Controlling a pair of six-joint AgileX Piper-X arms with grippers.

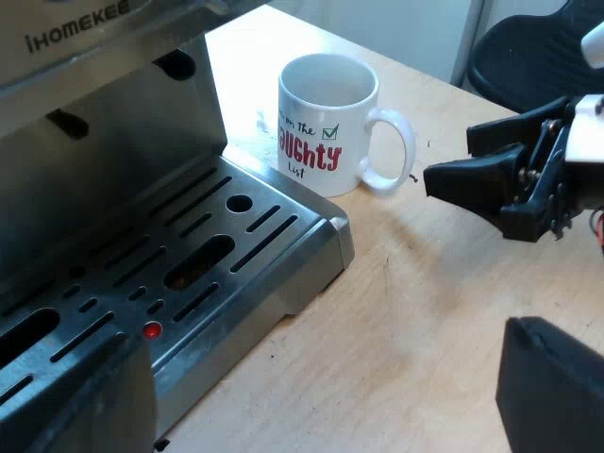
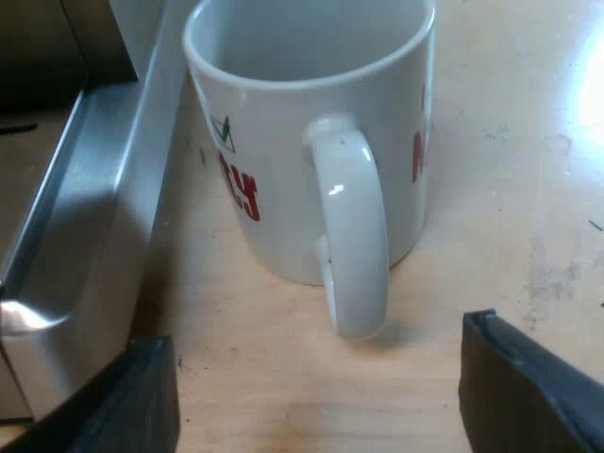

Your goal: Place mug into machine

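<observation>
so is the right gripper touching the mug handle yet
Apart. The left wrist view shows a strip of bare table between the right gripper and the mug handle.

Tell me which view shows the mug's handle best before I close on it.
Right wrist view: the handle faces the camera head-on, between the open fingers of the right end effector. Left wrist view shows it side-on, the mug standing on the table beside the drip tray, with the right end effector close by.
</observation>
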